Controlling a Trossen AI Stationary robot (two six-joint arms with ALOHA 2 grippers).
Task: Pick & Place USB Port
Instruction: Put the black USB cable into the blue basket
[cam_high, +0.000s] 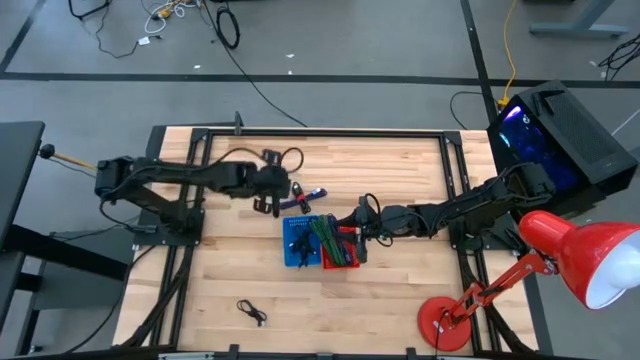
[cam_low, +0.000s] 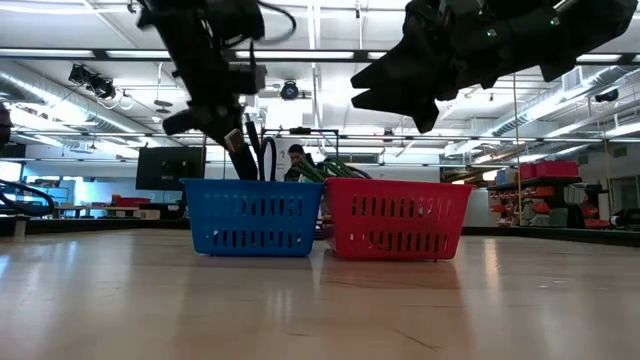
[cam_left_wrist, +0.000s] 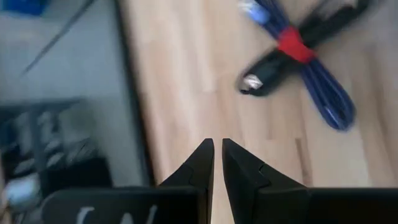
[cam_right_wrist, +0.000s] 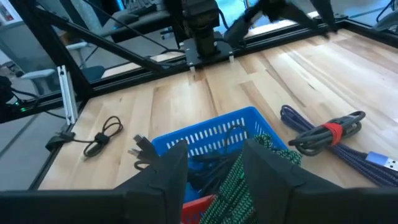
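Red basket (cam_high: 341, 256) sits under the right gripper (cam_high: 357, 232), fingers released, while the left gripper (cam_high: 268, 205) hovers clenched at ten o'clock of it.

Two baskets (cam_high: 300, 245) (cam_high: 342, 252) side by side mid-table, bundled cable (cam_high: 308, 197) just behind, small cable (cam_high: 251, 312) well in front.

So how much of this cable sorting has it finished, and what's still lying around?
Some looks done: the blue basket holds dark cables and the red basket a green one. In hand: nothing visibly. The right gripper hovers open over the baskets; the left gripper is nearly shut and empty. Left: a blue cable behind the baskets and a black cable near the table's front edge.
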